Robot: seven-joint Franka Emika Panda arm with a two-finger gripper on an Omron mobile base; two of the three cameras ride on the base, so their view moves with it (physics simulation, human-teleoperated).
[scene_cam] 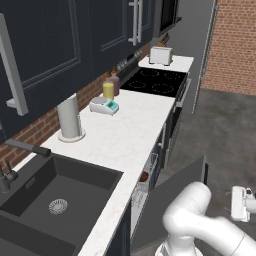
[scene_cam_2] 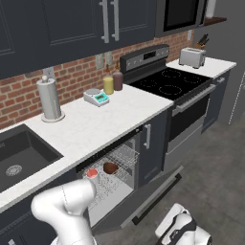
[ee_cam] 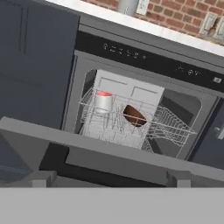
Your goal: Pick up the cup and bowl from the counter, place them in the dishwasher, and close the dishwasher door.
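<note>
Already, the cup [ee_cam: 103,102] and the bowl [ee_cam: 134,115] sat side by side, apart from each other, in the pulled-out wire rack [ee_cam: 131,127] of the dishwasher [ee_cam: 144,59], under the white tabletop [scene_cam_2: 95,127]. The cup stood upright; the bowl lay tipped on its side. The dishwasher door [ee_cam: 109,153] hung lowered in front of the rack, not fully flat. The hand [ee_cam: 109,179] hovered low before the door's edge, released and grasping nothing, its dark fingertips [ee_cam: 41,178] spread wide. Loading looked done, so closing the door seemed the step in hand. The next move likely called for getting beneath the door's outer edge and pushing it up until it shut.
</note>
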